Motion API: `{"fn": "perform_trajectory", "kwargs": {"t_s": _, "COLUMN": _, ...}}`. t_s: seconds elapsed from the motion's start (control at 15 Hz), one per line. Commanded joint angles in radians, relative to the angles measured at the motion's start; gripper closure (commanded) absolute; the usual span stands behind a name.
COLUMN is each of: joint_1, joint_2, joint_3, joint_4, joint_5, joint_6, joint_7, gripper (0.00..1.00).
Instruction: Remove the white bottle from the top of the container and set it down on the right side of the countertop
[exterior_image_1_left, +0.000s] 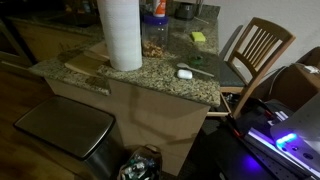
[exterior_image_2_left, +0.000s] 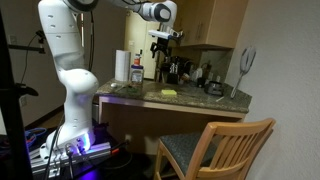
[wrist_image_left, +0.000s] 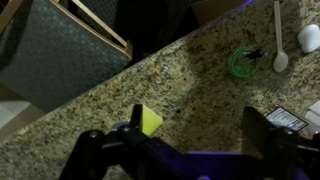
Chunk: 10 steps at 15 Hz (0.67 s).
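Well, the countertop (exterior_image_1_left: 150, 82) is a speckled brown-grey stone slab on a plain tan base. It is in a dim kitchen with wooden cabinets (exterior_image_2_left: 205, 20) on the wall. One wooden chair (exterior_image_1_left: 262, 48) stands by its end. One bin (exterior_image_1_left: 65, 130) with a grey lid sits on the floor in front.

On the stone I count one tall paper-towel roll (exterior_image_1_left: 121, 35), one container (exterior_image_1_left: 154, 35), one white bottle (exterior_image_1_left: 157, 6), one yellow sponge (exterior_image_1_left: 198, 37) and one small white oval gadget (exterior_image_1_left: 184, 72). The container is a clear jar with a blue lid, just beside the roll at about 2 o'clock from it. The sponge lies at 3 o'clock from the jar, well apart. The gadget lies at 4 o'clock from the roll.

The white bottle stands on the blue lid, touching it. It looks upright, so its long side runs from 6 to 12 o'clock. The top edge of the picture cuts off its upper part.

One white robot arm (exterior_image_2_left: 65, 60) reaches over the counter. Its gripper (exterior_image_2_left: 163, 42) hangs high in the air, at about 2 o'clock from the roll in that exterior view. In the wrist view the gripper (wrist_image_left: 195, 135) has its two dark fingers (wrist_image_left: 262, 128) spread apart, with nothing between them. Under it are bare stone, the sponge, one green ring (wrist_image_left: 240, 63) and one white spoon (wrist_image_left: 280, 45).
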Motion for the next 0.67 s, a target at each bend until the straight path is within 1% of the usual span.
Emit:
{"fn": "perform_trajectory", "kwargs": {"t_s": 0.0, "joint_1": 0.032, "joint_2": 0.009, "joint_3": 0.076, "joint_4": 0.078, "joint_5": -0.048, "joint_6": 0.004, "joint_7": 0.002, "gripper": 0.00}}
{"fn": "perform_trajectory", "kwargs": {"t_s": 0.07, "joint_1": 0.023, "joint_2": 0.002, "joint_3": 0.068, "joint_4": 0.038, "joint_5": -0.028, "joint_6": -0.002, "joint_7": 0.014, "gripper": 0.00}}
{"fn": "perform_trajectory", "kwargs": {"t_s": 0.13, "joint_1": 0.033, "joint_2": 0.001, "joint_3": 0.084, "joint_4": 0.056, "joint_5": -0.034, "joint_6": -0.002, "joint_7": 0.019, "gripper": 0.00}}
{"fn": "perform_trajectory", "kwargs": {"t_s": 0.27, "joint_1": 0.036, "joint_2": 0.000, "joint_3": 0.088, "joint_4": 0.070, "joint_5": -0.036, "joint_6": -0.001, "joint_7": 0.020, "gripper": 0.00}}
{"fn": "perform_trajectory", "kwargs": {"t_s": 0.33, "joint_1": 0.041, "joint_2": 0.019, "joint_3": 0.090, "joint_4": 0.071, "joint_5": -0.031, "joint_6": -0.009, "joint_7": 0.015, "gripper": 0.00}}
{"fn": "perform_trajectory", "kwargs": {"t_s": 0.53, "joint_1": 0.089, "joint_2": 0.043, "joint_3": 0.135, "joint_4": 0.059, "joint_5": 0.012, "joint_6": 0.009, "joint_7": -0.028, "gripper": 0.00}}
{"fn": "perform_trajectory", "kwargs": {"t_s": 0.6, "joint_1": 0.110, "joint_2": 0.053, "joint_3": 0.149, "joint_4": 0.066, "joint_5": 0.053, "joint_6": 0.007, "joint_7": -0.060, "gripper": 0.00}}
